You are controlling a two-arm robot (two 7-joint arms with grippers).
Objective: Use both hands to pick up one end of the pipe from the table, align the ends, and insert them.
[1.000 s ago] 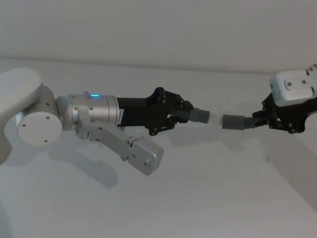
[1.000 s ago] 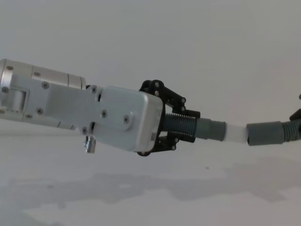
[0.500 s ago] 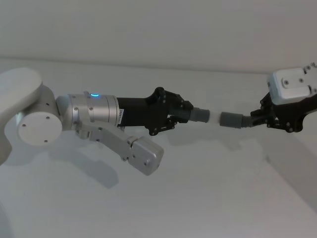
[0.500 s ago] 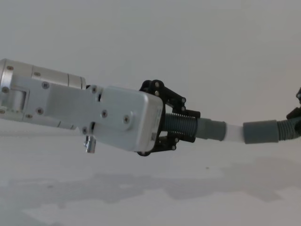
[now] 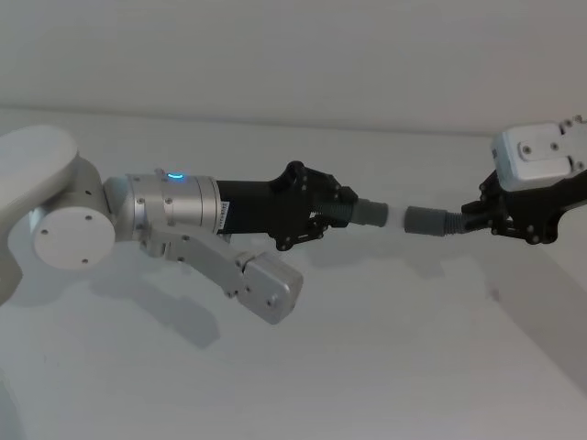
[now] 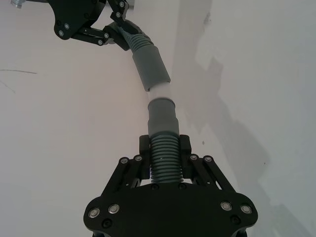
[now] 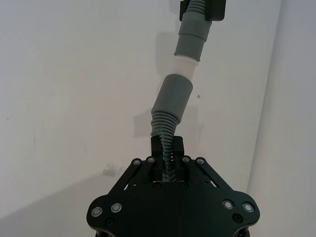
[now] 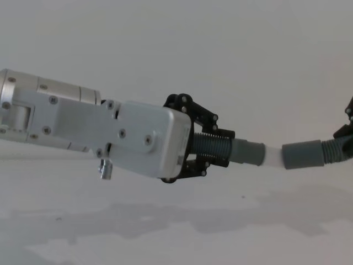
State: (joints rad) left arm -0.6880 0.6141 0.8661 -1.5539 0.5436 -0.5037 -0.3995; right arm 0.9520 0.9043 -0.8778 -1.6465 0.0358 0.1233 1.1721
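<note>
Both pipe pieces hang above the white table (image 5: 367,357). My left gripper (image 5: 336,212) is shut on the ribbed part of one piece (image 6: 165,160). Its grey cuff (image 8: 248,153) and whitish tip (image 8: 274,157) point right. My right gripper (image 5: 477,220) is shut on the thin ribbed hose (image 7: 166,136) of the other piece. That piece's socket cuff (image 5: 423,222) faces left. The socket (image 6: 150,66) meets the whitish tip (image 6: 159,92) at a slight angle, and a short length of tip still shows. The two pieces are close to being in line.
A pale wall (image 5: 293,55) rises behind the table's far edge. My left arm's silver wrist housing (image 8: 132,138) looms large across the chest view. A shadow on the table runs diagonally below the right gripper.
My right gripper has shifted a little to the left with its piece, so the socket cuff has closed in on the whitish tip. The left arm has held still.
</note>
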